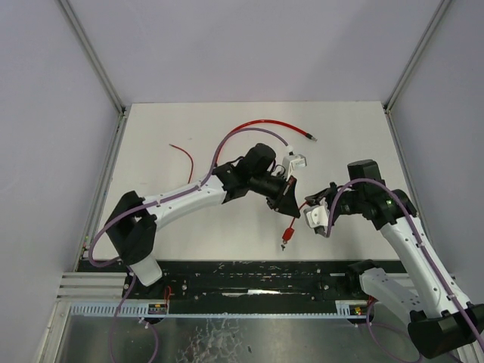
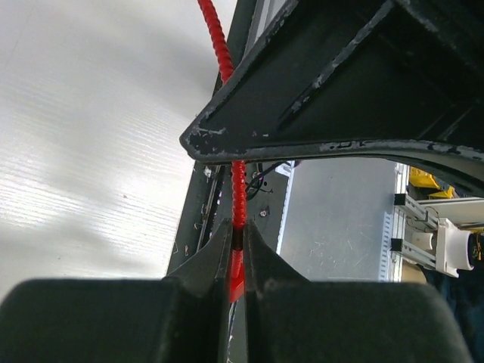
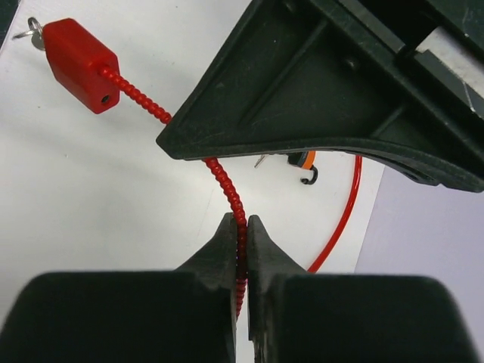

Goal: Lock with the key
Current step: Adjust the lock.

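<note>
A red padlock block [image 3: 79, 54] with a ribbed red cable [image 3: 151, 106] hangs below my left gripper. A metal key ring [image 3: 32, 30] shows at the block's far end; the key's blade is hidden. From above, the block [image 1: 289, 227] dangles low with the key [image 1: 283, 244] under it. My right gripper [image 3: 240, 227] is shut on the ribbed cable partway along. Nearer the block, my left gripper [image 2: 237, 233] is shut on the same cable [image 2: 227, 60], the red block beyond its jaws. Both grippers meet at mid-table [image 1: 283, 198] [image 1: 311, 206].
A smooth red cable [image 1: 257, 127] curves across the far half of the table, and a thin red wire [image 1: 184, 157] lies to the left. A small white part [image 1: 295, 160] sits behind the left gripper. A black rail [image 1: 249, 276] runs along the near edge.
</note>
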Robot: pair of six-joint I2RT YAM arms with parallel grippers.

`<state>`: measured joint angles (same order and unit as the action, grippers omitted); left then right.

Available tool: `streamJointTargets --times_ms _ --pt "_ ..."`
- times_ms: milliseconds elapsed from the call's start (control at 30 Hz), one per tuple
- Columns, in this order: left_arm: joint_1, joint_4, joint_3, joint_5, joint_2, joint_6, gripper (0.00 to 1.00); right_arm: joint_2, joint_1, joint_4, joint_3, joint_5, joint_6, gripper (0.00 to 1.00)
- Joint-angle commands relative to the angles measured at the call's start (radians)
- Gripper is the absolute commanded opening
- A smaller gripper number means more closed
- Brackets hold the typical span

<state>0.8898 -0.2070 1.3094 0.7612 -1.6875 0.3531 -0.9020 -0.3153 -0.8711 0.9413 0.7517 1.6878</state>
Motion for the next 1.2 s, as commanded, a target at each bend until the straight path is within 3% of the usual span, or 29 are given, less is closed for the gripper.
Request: streamJointTargets --times_ms 0,67,200,367,567,667,767,933,1167 --pt "0.005 0.025 0.019 -0.001 0.017 -0.002 0.01 0.052 -0.011 0.055 0.003 0.057 -0.128 0.00" --pt "0.006 0.045 -0.010 -0.020 0.045 -0.006 0.11 0.087 -0.007 0.090 -0.007 0.056 -0.200 0.00" --pt "0.005 0.123 -0.102 -0.098 0.145 -0.018 0.39 0.155 0.025 0.146 -0.055 0.051 -0.301 0.00" --pt "0.005 0.249 -0.257 -0.222 0.328 -0.056 0.53 0.192 0.075 0.187 -0.101 0.090 -0.408 0.00" --pt "0.005 0.579 -0.579 -0.371 0.650 -0.125 0.71 0.230 0.159 0.247 -0.186 0.177 -0.568 0.00" --pt "0.006 0.796 -0.740 -0.419 0.763 -0.117 0.88 0.218 0.183 0.189 -0.184 0.214 -0.563 0.00" --pt "0.005 0.915 -0.844 -0.411 0.785 -0.079 0.89 0.209 0.205 0.135 -0.158 0.245 -0.561 0.00" --pt "0.015 0.919 -0.873 -0.427 0.731 -0.074 0.88 0.215 0.231 0.113 -0.166 0.265 -0.553 0.00" --pt "0.131 0.940 -0.857 -0.564 0.634 -0.221 0.85 0.197 0.231 0.097 -0.161 0.264 -0.546 0.00"
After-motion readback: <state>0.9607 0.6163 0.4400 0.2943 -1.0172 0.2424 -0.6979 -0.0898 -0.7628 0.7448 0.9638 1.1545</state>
